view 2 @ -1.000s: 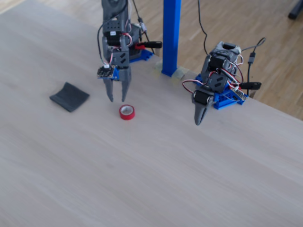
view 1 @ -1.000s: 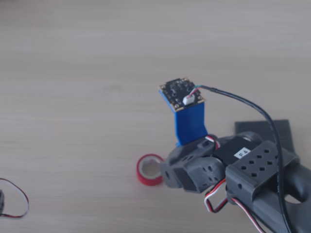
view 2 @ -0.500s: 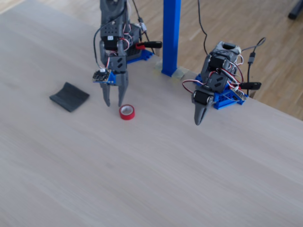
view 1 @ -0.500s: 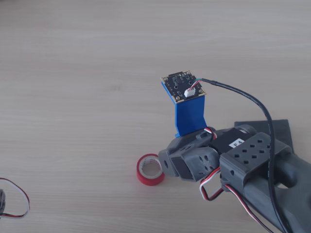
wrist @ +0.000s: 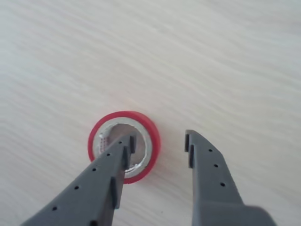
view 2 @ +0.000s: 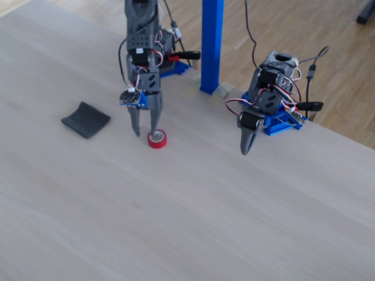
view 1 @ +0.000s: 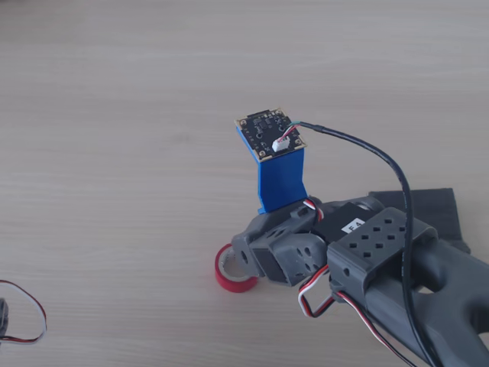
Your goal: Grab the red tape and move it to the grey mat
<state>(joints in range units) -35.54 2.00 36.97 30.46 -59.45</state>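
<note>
Stretching across every view is a pale wooden table point(view 2: 193, 211), bare except for a few small things. Rising from its far edge, the working arm point(view 2: 140, 35) reaches straight down, presumably so its fingers can drop around the roll from above. A second arm point(view 2: 266, 96) sits folded to the right in the fixed view, well apart and idle. Left of the working arm in the fixed view lies the grey mat point(view 2: 85, 120), a dark folded cloth with nothing resting on it; it waits near the roll as the place to carry it. The pincer point(wrist: 157, 146) is released, its jaws spread: in the wrist view one fingertip hangs over the roll's hollow centre and the other stands just outside its rim, a pose that looks meant to pinch the wall between them. The red tape point(wrist: 124, 145) lies flat on the table beneath, not yet gripped.
</note>
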